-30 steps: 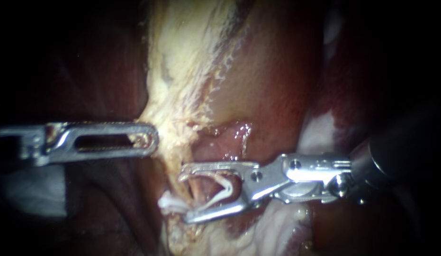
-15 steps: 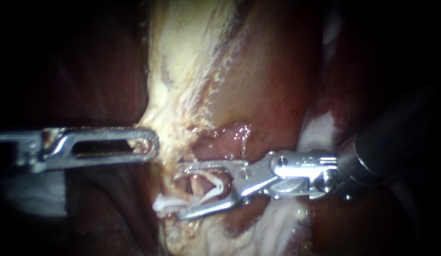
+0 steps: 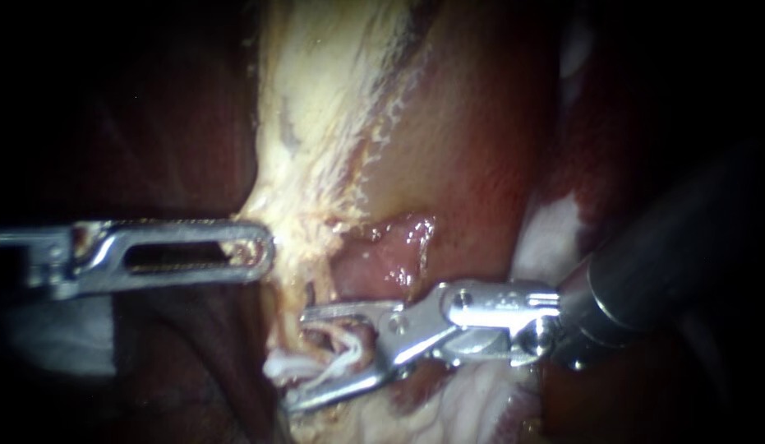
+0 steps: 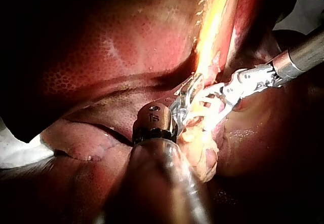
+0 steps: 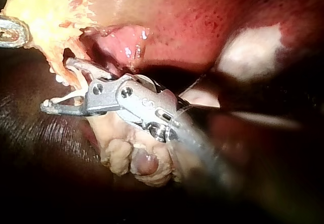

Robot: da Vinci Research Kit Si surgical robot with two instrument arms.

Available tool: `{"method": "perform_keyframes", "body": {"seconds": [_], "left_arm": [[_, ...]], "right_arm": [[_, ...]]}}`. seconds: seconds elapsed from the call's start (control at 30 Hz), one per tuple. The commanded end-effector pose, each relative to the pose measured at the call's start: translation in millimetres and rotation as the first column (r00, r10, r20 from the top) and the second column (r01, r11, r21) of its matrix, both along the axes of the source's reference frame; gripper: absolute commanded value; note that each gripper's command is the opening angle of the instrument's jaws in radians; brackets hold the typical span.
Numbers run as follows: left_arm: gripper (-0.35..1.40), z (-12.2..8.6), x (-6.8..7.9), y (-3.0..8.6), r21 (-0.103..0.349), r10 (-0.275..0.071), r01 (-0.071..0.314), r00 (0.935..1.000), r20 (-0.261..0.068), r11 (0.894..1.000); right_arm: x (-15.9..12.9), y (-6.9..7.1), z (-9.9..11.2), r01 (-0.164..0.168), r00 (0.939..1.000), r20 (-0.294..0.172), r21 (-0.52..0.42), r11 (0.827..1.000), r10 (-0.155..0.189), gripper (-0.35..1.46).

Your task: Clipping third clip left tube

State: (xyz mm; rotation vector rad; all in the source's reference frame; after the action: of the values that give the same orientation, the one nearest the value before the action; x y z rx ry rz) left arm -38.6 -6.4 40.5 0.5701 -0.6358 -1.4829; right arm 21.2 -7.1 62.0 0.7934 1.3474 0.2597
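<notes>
The left instrument [image 3: 263, 247] comes in flat from the side. Its jaws are closed on the edge of the pale yellow tissue [image 3: 316, 123] and hold it. A bit of that tissue shows through the slot near the tip.

The right instrument [image 3: 300, 359] sits lower down, below the left one. Its two jaws stand a little apart, and a white clip [image 3: 353, 353] sits between them. Both jaws press on the clip, so they are holding it. The clip is bent like a V.

The tube [image 3: 320, 333] is thin and yellowish. It runs from the pale yellow tissue down through the gap between the right jaws, inside the arms of the clip. I cannot tell which tube it is.

A second white clip [image 3: 275, 367] sits on the tissue just beside the jaw tips.

The dark red liver [image 3: 481, 164] lies behind it all.
</notes>
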Motion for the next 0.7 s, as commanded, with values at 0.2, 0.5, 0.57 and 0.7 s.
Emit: {"method": "perform_keyframes", "body": {"seconds": [0.2, 0.5, 0.57, 0.7], "left_arm": [[-0.35, 0.1, 0.0, 0.0, 0.000, 0.000, 0.000, 1.0000, 0.000, 1.000], [-0.35, 0.2, -0.1, -0.1, 0.000, 0.000, 0.000, 1.0000, 0.000, 1.000], [-0.35, 0.2, -0.1, -0.1, -0.001, 0.000, 0.000, 1.0000, 0.000, 1.000], [-0.35, 0.4, -0.2, -0.2, 0.000, 0.001, -0.001, 1.0000, 0.001, 1.000]], "right_arm": [[0.3, 0.0, -0.1, 0.002, 0.9997, -0.025, 0.021, 1.000, -0.001, 0.59], [1.4, 0.5, -0.8, 0.003, 0.9960, -0.089, 0.076, 0.997, 0.004, 0.58], [1.9, 0.7, -1.0, -0.003, 0.9948, -0.101, 0.086, 0.996, 0.012, 0.58], [2.5, 1.0, -1.4, -0.005, 0.9910, -0.132, 0.112, 0.994, 0.020, 0.58]]}}
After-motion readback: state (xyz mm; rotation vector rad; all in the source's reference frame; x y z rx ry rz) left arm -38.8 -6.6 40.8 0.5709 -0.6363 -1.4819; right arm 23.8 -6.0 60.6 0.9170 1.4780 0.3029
